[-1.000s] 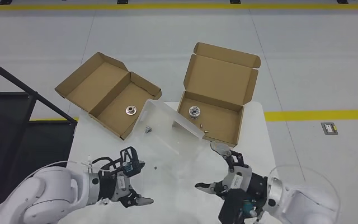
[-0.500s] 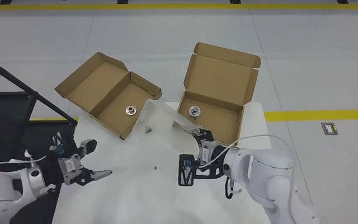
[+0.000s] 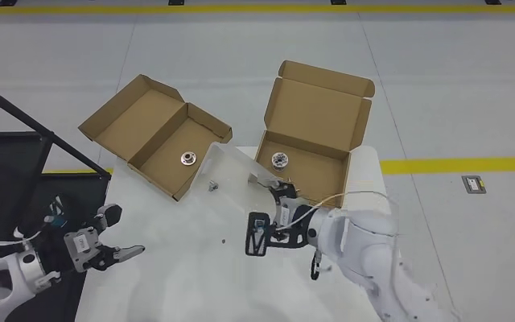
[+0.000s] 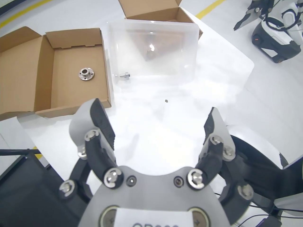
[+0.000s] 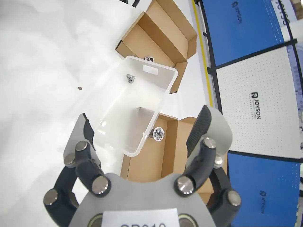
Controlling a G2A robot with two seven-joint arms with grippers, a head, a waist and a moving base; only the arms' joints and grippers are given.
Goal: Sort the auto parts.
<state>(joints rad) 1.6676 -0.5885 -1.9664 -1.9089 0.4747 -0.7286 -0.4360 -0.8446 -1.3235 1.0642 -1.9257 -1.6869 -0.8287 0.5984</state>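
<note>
1. I read the left gripper (image 4: 155, 109) as spread wide and empty, poised over the near left edge of the table (image 3: 201, 274)
2. Directly ahead of its fingers a small dark speck (image 4: 166, 100) lies on the tabletop, well apart from them; beyond the speck stands the clear bin (image 4: 151, 48)
3. A bolt-like part (image 4: 125, 75) lies inside the bin, near the wall that faces the left box (image 4: 66, 90)
4. The left box sits ahead of the left gripper, lid open; a flanged hub (image 4: 86, 74) lies flat on its floor
5. I read the right gripper (image 5: 144, 115) as wide open and empty, hanging above the bin's near corner where it meets the right box (image 5: 146, 164)
6. A round perforated part (image 5: 158, 133) lies in the right box just ahead of this gripper; I cannot tell whether it touches the bin's outer wall
7. The bolt-like part lies farther ahead of the right gripper, across the bin
</note>
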